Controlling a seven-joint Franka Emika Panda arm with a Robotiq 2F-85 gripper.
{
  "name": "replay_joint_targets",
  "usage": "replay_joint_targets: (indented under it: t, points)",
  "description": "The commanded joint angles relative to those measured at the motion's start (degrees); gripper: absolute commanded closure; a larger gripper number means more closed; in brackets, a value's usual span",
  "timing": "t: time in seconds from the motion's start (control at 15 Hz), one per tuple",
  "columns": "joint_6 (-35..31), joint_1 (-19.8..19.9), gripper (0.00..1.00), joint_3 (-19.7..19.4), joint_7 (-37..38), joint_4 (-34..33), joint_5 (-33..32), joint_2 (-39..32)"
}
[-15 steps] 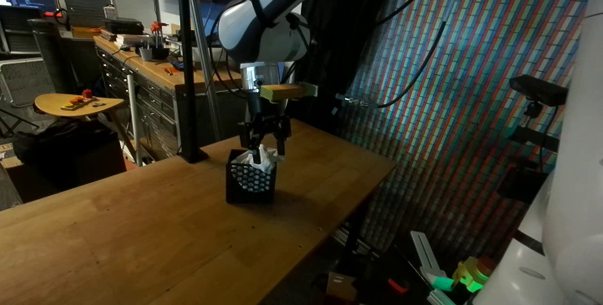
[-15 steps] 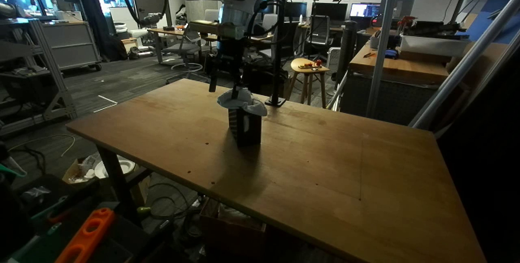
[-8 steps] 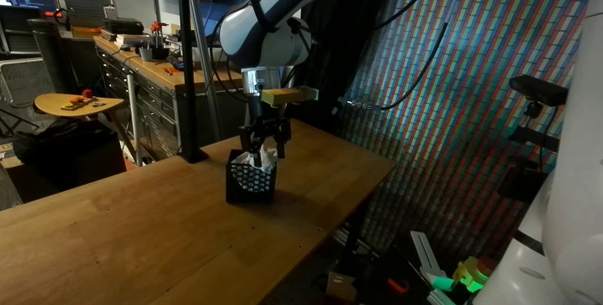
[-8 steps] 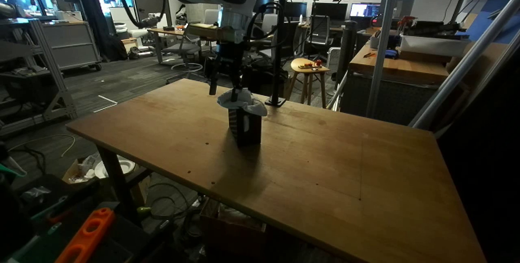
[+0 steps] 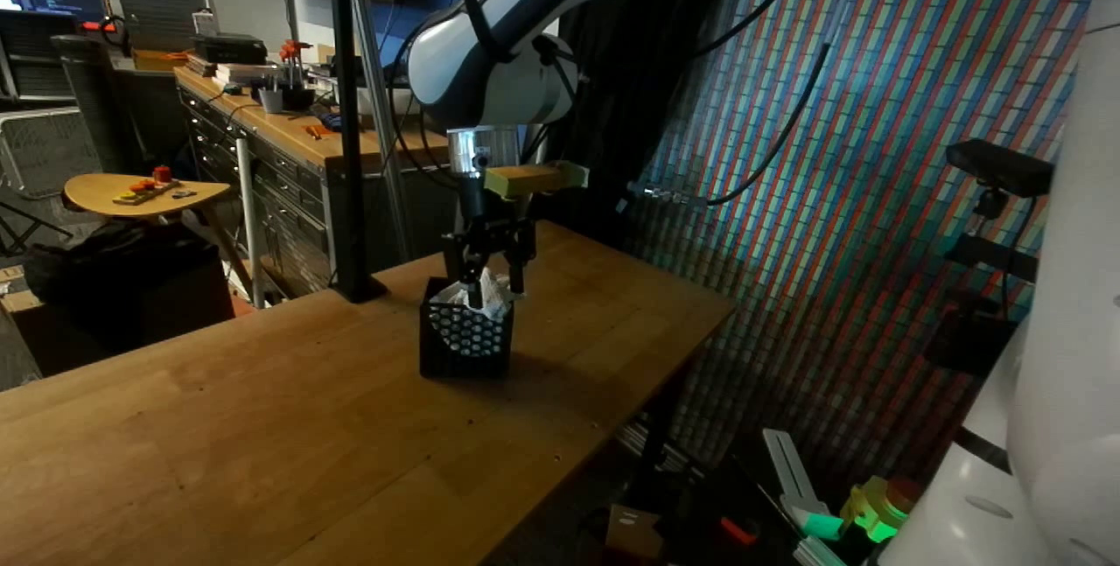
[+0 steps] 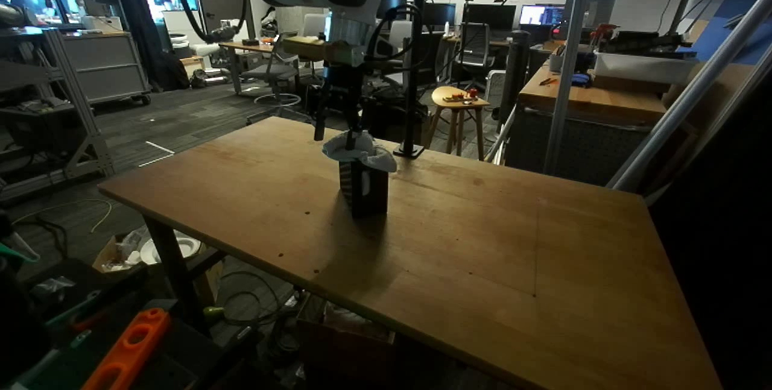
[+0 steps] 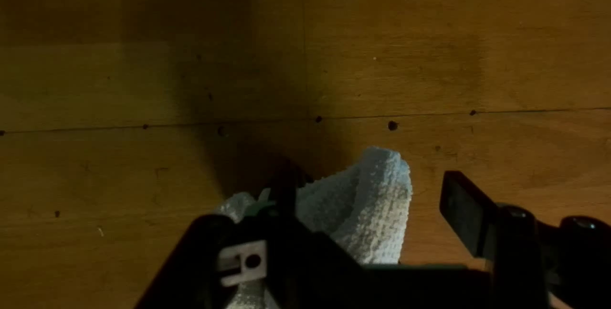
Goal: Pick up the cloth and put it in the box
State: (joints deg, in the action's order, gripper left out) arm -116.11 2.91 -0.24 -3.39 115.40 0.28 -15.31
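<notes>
As is seen near the middle of the frame in both exterior views, a black, lattice-sided box (image 5: 465, 366) is stood upright on a wooden table (image 5: 262, 426). Cloth (image 5: 494, 302): pale, soft, wrinkled; lodged in the mouth of the box. Part of it is seen through the lattice, and the rest is bunched above the rim; its folds (image 6: 381, 160) are spread past the rim in an exterior view. Gripper (image 5: 496, 293): black, pointed downward just above the box, its fingers (image 7: 465, 216) set wide apart; in both exterior views the cloth is partly hidden behind one finger. At the lower centre of the wrist view the cloth is shown rising beside one finger, while bare wood is shown between it and the finger at lower right. Whether the nearer finger is touched by the cloth cannot be told. Wooden block (image 5: 534, 178): carried on the robot arm (image 5: 525, 76), above the gripper. Black post (image 5: 346, 111): fixed at the table's upper edge. Drawer bench (image 5: 289, 185): placed at upper left in an exterior view; wooden stool (image 5: 92, 190) at left, on which red and yellow pieces (image 5: 162, 174) are laid. Striped backdrop (image 5: 875, 225): multicoloured, spread across the upper right. Orange tool (image 6: 136, 342): perforated, laid at lower left in an exterior view.
</notes>
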Motion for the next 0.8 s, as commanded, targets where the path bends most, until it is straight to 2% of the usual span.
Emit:
replay_joint_targets:
  t: [0.0, 0.07, 0.33, 0.6, 0.73]
  points:
    - [-1.7, -0.1, 0.52, -0.2, -1.5, 0.3, 0.3, 0.2]
    - [-1.5, -0.1, 0.62, -0.2, -1.6, 0.2, 0.2, 0.2]
    - [-1.1, -0.2, 0.92, -0.2, -2.1, -0.3, -0.2, 0.1]
    - [-0.4, -0.4, 0.98, -0.4, -1.7, -2.1, -1.0, -0.1]
    - [0.0, -0.5, 0.93, -0.4, -1.4, -4.4, -1.3, -1.1]
